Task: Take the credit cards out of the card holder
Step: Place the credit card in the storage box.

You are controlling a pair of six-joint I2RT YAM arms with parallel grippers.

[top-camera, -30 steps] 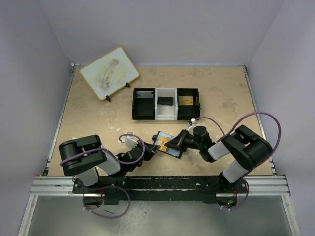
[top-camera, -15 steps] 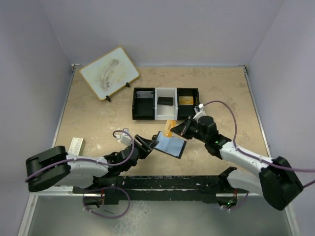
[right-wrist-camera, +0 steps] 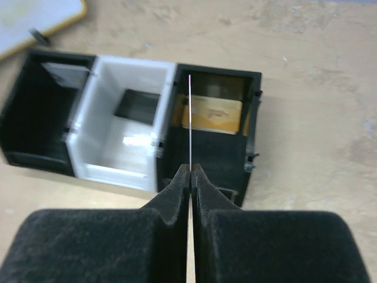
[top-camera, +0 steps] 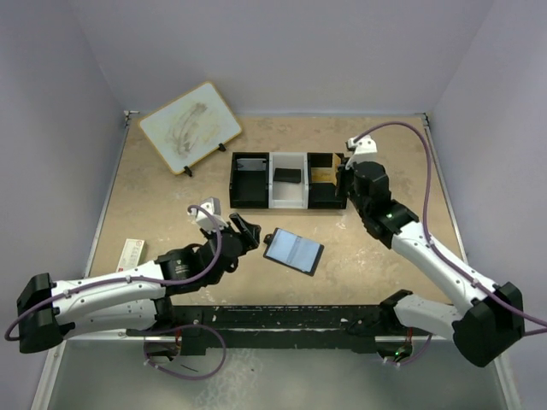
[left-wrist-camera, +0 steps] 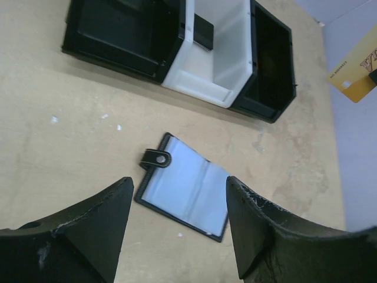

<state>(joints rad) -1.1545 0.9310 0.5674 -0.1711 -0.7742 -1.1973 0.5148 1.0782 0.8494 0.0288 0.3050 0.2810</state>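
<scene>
The card holder (top-camera: 293,250) lies open and flat on the table, pale blue inside (left-wrist-camera: 185,188), its black snap tab (left-wrist-camera: 156,158) at its left. My left gripper (top-camera: 244,231) hovers just left of it, open and holding nothing (left-wrist-camera: 178,191). My right gripper (top-camera: 344,178) is shut on a gold credit card (left-wrist-camera: 355,69), which shows edge-on (right-wrist-camera: 190,118) over the right black compartment of the tray (top-camera: 256,205). A second gold card (right-wrist-camera: 215,114) lies in that compartment. A dark card (top-camera: 287,176) lies in the white middle compartment.
A white board with a wooden rim (top-camera: 190,125) stands on little feet at the back left. A small white-and-red box (top-camera: 131,253) lies near the left edge of the table. A grey flat piece (right-wrist-camera: 68,73) sits in the tray's left compartment.
My left gripper opened and let go of the card holder, which stayed flat on the table. My right gripper pulled the gold card away and carried it back over the tray.
</scene>
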